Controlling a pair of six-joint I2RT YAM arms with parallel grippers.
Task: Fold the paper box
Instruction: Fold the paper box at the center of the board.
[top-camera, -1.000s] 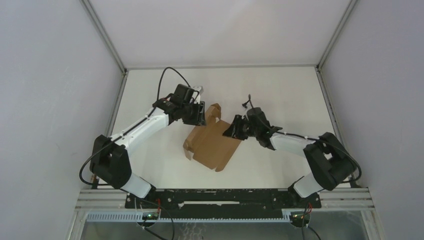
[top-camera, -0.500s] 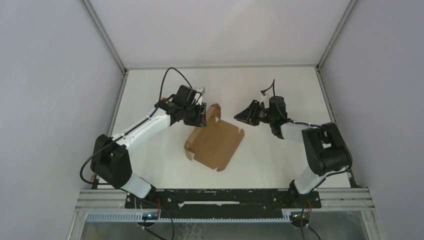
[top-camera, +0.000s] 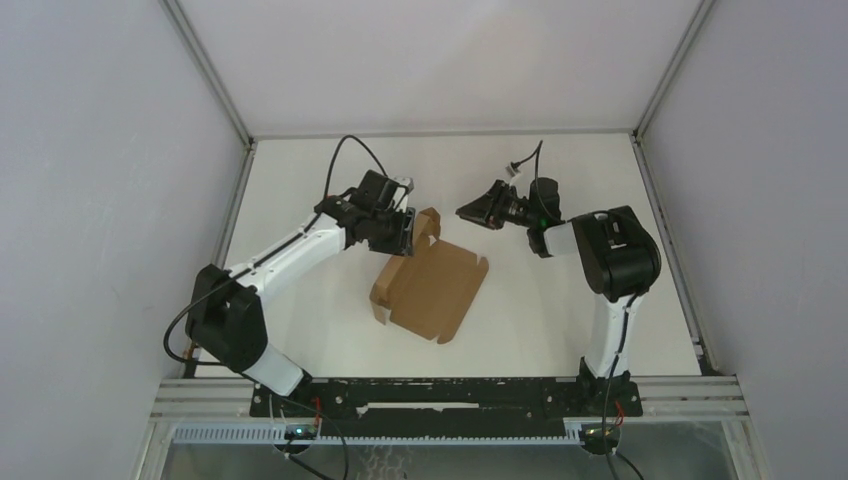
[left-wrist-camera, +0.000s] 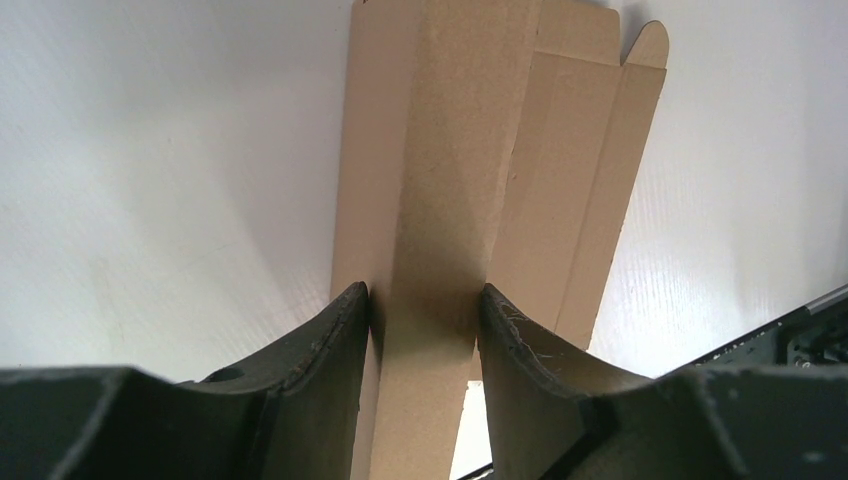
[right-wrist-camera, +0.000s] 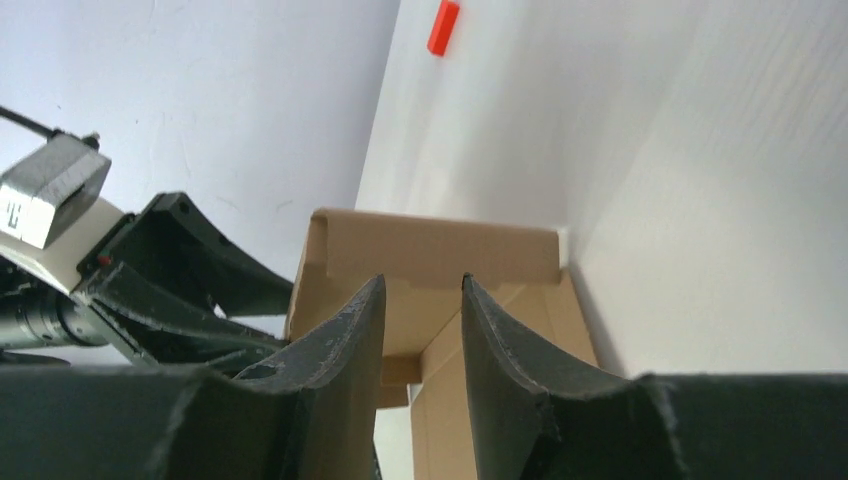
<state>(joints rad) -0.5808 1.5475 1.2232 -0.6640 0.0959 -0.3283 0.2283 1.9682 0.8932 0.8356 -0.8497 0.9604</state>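
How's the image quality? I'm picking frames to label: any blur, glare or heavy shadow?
Top external: even soft light, sharp, faint shadow beside the box. Left wrist: sharp, dark shadow where the left gripper clamps the box. Right wrist: no glare, right gripper nearly black.

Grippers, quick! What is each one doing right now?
Left gripper: closed on a flap of the paper box.
Right gripper: open, holding nothing.
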